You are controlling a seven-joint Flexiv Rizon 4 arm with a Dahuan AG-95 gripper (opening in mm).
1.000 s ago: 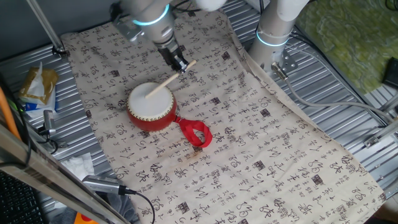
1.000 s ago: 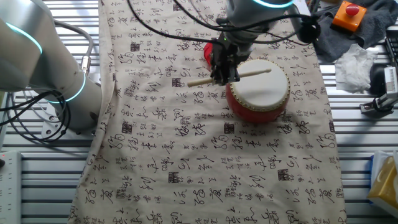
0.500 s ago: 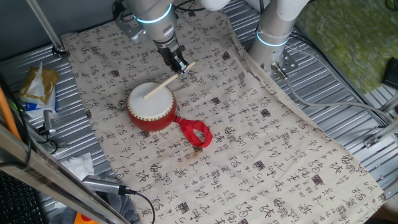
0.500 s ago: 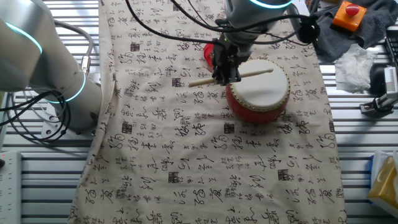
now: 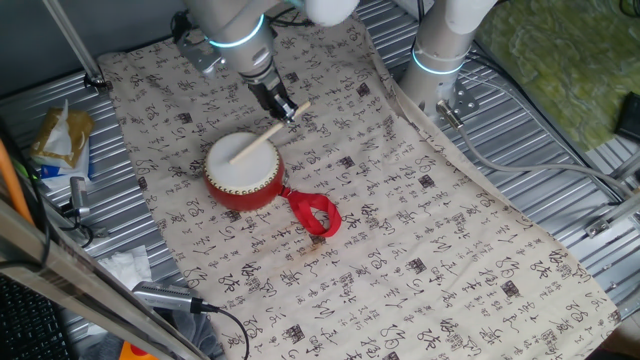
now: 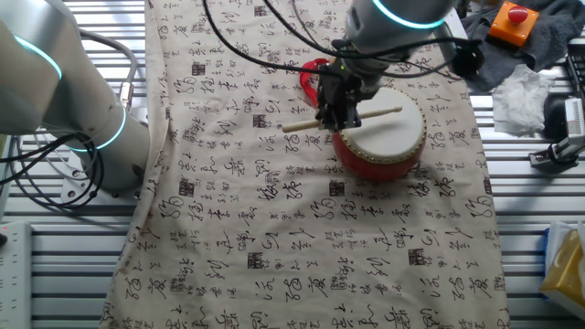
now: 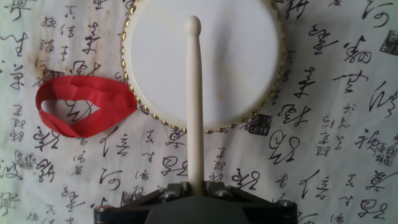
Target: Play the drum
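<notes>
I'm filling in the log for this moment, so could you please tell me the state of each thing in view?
Drum: upright on the cloth, white skin facing up.
Stick: clamped near its middle, tip over the drum skin; contact with the skin cannot be told.
Gripper: fingers shut on the stick.
Ribbon: lying flat on the cloth in a loop beside the drum.
Cloth: spread over the table, slightly wrinkled.

Black brush-written Chinese characters cover the cloth (image 5: 420,190) on the table (image 5: 560,190) all over; none is clear enough to read, and no other label or number shows
</notes>
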